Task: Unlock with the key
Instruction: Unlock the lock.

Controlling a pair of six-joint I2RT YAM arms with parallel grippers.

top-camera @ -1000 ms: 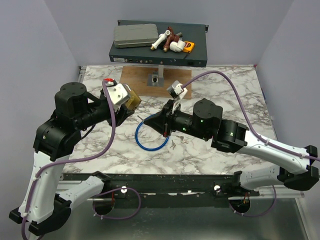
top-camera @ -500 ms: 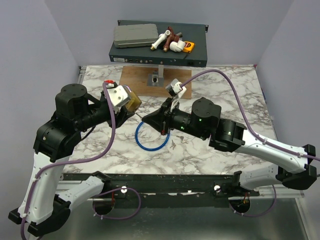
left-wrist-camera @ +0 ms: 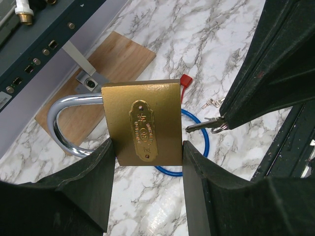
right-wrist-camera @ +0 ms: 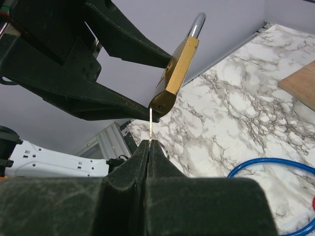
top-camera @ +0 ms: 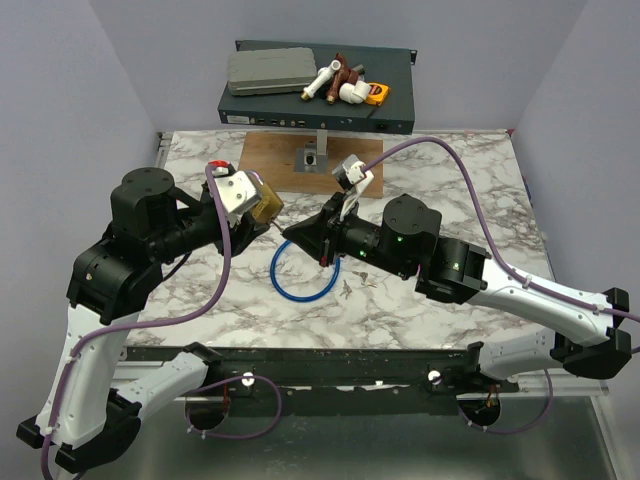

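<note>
Key (right-wrist-camera: 149,125) tip at padlock (left-wrist-camera: 143,129) base; right gripper (right-wrist-camera: 149,145) pinches key, left gripper (left-wrist-camera: 147,160) clamps padlock, so align w/ keyway b4 pushing.

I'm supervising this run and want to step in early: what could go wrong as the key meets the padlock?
1. The right gripper pinches the key only at its head, and the thin blade sits at the bottom face of the padlock. If it misses the keyhole, it may twist or slip.
2. The left gripper holds the padlock by its sides in mid-air, so a push could tilt it or slide it out.
</note>
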